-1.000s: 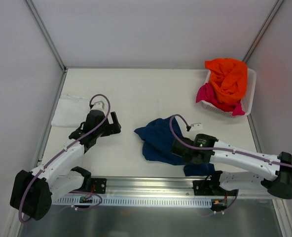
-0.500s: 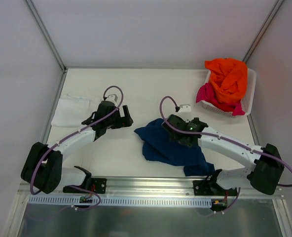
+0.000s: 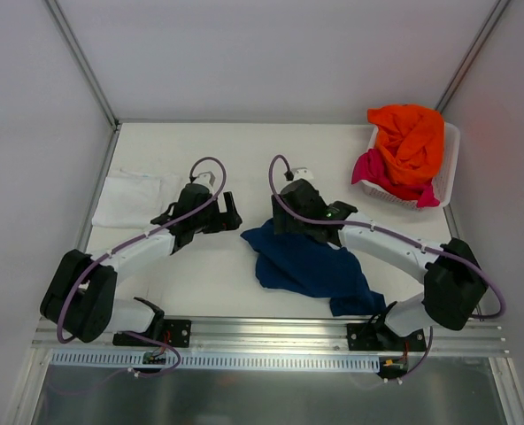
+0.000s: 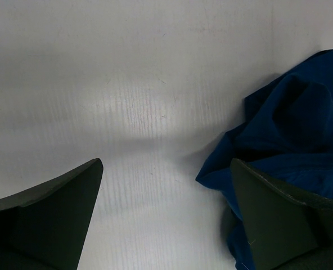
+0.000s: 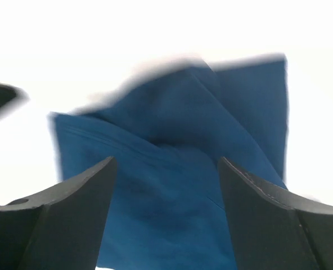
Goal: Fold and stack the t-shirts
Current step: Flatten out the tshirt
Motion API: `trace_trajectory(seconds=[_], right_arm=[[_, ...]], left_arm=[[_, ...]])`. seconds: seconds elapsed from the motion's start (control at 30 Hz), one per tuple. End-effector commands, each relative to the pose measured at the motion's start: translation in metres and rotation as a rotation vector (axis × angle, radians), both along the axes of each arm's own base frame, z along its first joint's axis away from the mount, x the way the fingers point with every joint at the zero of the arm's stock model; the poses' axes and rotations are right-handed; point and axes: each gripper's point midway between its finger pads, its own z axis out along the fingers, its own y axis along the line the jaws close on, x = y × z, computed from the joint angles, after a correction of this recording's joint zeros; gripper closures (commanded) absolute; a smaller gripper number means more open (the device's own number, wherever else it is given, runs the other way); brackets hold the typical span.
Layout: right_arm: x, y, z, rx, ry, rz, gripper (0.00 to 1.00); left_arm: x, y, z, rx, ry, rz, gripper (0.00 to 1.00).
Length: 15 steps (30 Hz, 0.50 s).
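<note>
A crumpled navy blue t-shirt (image 3: 302, 266) lies mid-table. My left gripper (image 3: 230, 215) is open just left of its far-left corner; in the left wrist view its jaws (image 4: 165, 163) span bare table, and the navy cloth (image 4: 293, 129) lies by the right finger. My right gripper (image 3: 288, 228) hangs open over the shirt's far edge. Between its fingers (image 5: 166, 163) only navy cloth (image 5: 178, 135) shows, and none of it is pinched. A folded white t-shirt (image 3: 127, 199) lies at the far left. An orange t-shirt (image 3: 410, 140) and a magenta-pink one (image 3: 375, 170) sit in the basket.
The white slatted basket (image 3: 449, 168) stands at the back right, near the right wall. White enclosure walls close in the table on three sides. A metal rail (image 3: 271, 335) with both arm bases runs along the near edge.
My right arm swung from the shirt's near side up to its far edge. My left gripper moved right, from beside the white shirt to the navy shirt's left corner.
</note>
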Motion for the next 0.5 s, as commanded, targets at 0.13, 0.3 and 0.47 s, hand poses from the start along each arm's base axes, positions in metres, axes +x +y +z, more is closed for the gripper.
trace_trajectory(seconds=[0.13, 0.3, 0.47], right_arm=[[0.013, 0.053, 0.021, 0.139, -0.008, 0.133, 0.24], [0.015, 0.066, -0.028, 0.104, 0.082, 0.134, 0.27], [0.011, 0.064, -0.046, 0.073, 0.131, 0.129, 0.31]], left_arm=[[0.006, -0.005, -0.008, 0.003, 0.009, 0.008, 0.01], [0.005, -0.004, -0.016, 0.014, 0.025, 0.006, 0.01], [0.001, -0.001, -0.014, 0.022, 0.011, -0.001, 0.01]])
